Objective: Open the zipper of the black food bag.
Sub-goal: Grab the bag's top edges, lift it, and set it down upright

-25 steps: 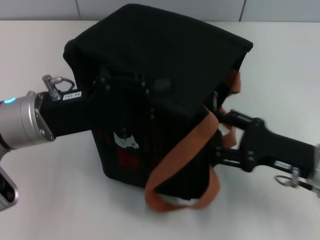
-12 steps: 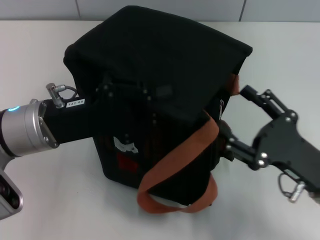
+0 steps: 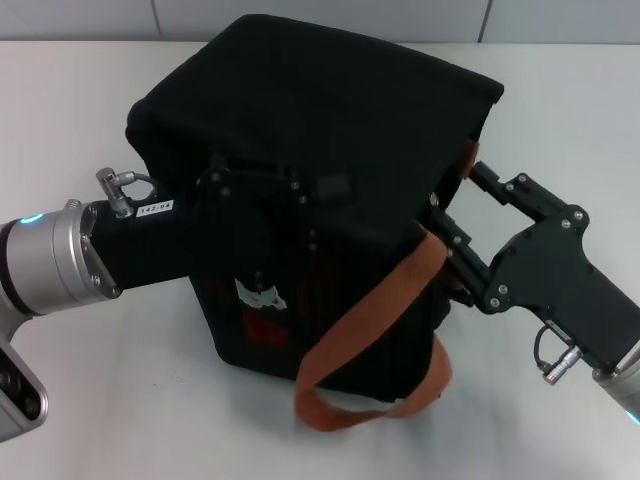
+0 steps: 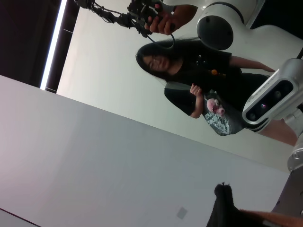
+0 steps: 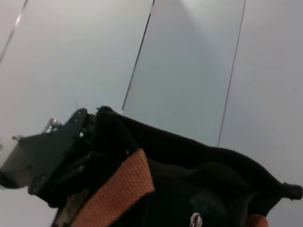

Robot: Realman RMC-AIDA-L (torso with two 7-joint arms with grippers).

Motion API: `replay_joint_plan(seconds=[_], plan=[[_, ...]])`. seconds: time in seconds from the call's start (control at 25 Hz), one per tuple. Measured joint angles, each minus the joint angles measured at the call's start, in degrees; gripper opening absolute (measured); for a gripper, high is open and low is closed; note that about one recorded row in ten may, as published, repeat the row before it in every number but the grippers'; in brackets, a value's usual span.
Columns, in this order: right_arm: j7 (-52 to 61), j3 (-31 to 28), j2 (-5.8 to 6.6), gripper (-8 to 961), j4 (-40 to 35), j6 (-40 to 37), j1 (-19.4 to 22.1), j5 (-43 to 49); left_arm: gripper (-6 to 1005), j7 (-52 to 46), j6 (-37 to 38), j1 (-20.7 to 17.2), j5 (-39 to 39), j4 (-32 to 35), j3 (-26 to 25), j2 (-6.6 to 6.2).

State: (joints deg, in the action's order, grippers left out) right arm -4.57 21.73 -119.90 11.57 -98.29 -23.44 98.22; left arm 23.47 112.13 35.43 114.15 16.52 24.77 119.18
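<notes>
Standing on the white table, the bag fills the middle of the head view, its front face with the pale patch and red lettering turned toward 7 o'clock. An orange strap runs down that face and loops on the table at 6 o'clock; a second strap shows at the bag's 3 o'clock edge.

The left gripper comes in from 9 o'clock and sits against the upper front of the bag. Black on black, its fingers blur into the fabric, so I cannot tell whether they are apart or together.

The right gripper reaches in from 4 o'clock to the bag's right side. Its two fingers stand apart, one beside the upper strap, the other lower against the side near the long strap; nothing is clamped between them that I can make out.

The zipper shows in the right wrist view, as a small silver pull low in the dark fabric beside an orange strap, and also in the head view; whether it is the main mouth's pull I cannot say for sure. In the head view the bag's top looks shut and the zipper line is lost in the black.

The left wrist view mostly shows the wall, a person looking on, and a corner of the bag.
</notes>
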Motion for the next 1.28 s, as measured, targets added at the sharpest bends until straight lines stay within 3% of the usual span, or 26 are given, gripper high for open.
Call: replay_joint_plan(seconds=[0.2,0.4,0.64,0.96,1.16,1.28], plan=[[-2.7,-1.8,0.01,501,1.0,0.4,0.1,0.1,113,0.0,0.0,0.0,0.0,-0.1,0.0,0.0],[-5.6,-1.5,0.03,454,1.5,-0.7,0.1,0.4,111,-0.1,0.2,0.1,0.0,-0.1,0.0,0.0],[-13.6,-2.1,0.03,242,4.6,-0.2,0.5,0.4,111,-0.2,0.5,0.1,0.1,-0.1,0.0,0.0],[-16.9,-1.6,0.07,168,5.6,-1.6,2.1,0.8,111,-0.6,0.8,0.5,0.1,-0.1,0.0,-0.01],[-17.0,-1.5,0.14,221,5.1,-7.8,5.8,1.3,111,-0.7,0.7,0.9,0.0,-0.4,0.0,0.0],[-17.5,-1.6,0.07,357,4.5,-8.6,6.6,1.9,111,-0.7,0.5,1.1,0.0,-0.8,-0.1,0.0]])
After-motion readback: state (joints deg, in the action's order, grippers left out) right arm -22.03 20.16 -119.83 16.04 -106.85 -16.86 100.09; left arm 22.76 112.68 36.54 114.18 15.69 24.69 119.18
